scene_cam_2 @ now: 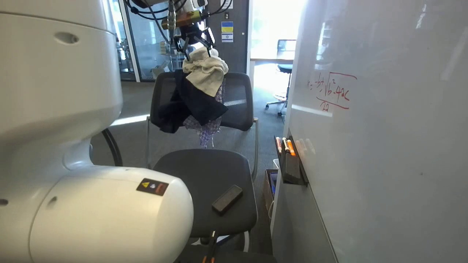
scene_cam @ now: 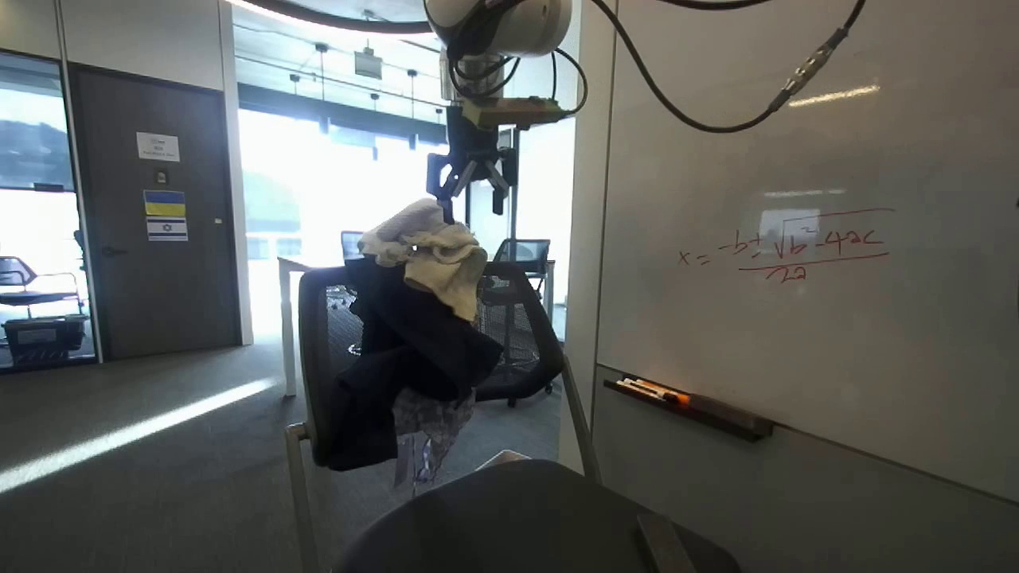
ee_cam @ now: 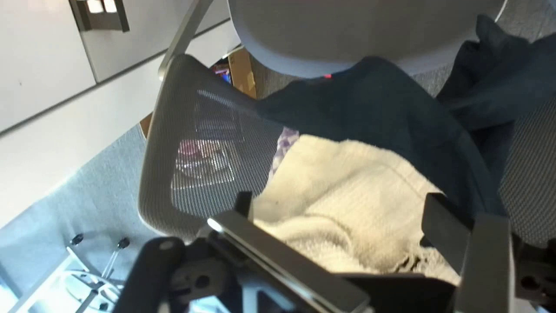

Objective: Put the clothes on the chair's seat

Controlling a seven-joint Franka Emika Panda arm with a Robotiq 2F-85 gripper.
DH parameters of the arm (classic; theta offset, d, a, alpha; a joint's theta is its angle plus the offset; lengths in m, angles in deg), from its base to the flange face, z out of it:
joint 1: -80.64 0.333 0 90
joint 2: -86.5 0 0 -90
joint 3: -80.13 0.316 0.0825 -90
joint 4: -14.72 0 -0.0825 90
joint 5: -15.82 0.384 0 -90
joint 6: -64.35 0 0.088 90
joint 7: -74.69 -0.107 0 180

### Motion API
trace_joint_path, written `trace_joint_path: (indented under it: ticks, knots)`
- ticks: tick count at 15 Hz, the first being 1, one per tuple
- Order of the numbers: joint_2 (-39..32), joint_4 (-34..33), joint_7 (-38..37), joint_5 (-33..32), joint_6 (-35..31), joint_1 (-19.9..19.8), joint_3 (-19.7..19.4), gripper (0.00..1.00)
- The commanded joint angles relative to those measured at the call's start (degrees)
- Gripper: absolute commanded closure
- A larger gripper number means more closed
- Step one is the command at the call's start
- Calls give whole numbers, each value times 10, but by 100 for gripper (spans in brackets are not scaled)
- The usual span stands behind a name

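Note:
The clothes hang in a heap over the top of the chair's backrest (scene_cam_2: 237, 100). A cream cloth (scene_cam: 446, 263) lies on top, also in an exterior view (scene_cam_2: 207, 78) and the wrist view (ee_cam: 347, 182). Beneath it hang a dark garment (scene_cam_2: 197, 104) and a purple patterned cloth (scene_cam_2: 204, 129). The dark chair seat (scene_cam_2: 197, 168) lies below and in front; it shows at the top of the wrist view (ee_cam: 369, 30). My gripper (scene_cam: 473, 210) is open just above the cream cloth, fingers apart around its upper part in the wrist view (ee_cam: 341, 206). Whether the fingertips touch it is unclear.
A black eraser (scene_cam_2: 227, 199) rests on the seat. A whiteboard (scene_cam_2: 380, 109) stands beside the chair, with a marker tray (scene_cam_2: 292, 168) sticking out. Cables (scene_cam: 716, 127) hang near the arm. A box (ee_cam: 242, 71) stands on the floor by the whiteboard wall.

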Motion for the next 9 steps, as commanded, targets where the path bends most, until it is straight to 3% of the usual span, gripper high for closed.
trace_joint_path:
  ticks: [1,3,6,9]
  knots:
    - [-95,-141,23,-13,-16,21,-13,0]
    - [-141,-192,45,-11,-29,14,1,0]
    - [-187,-233,66,-29,-74,43,-27,0]
    - [-211,-244,70,-97,-108,49,-28,0]
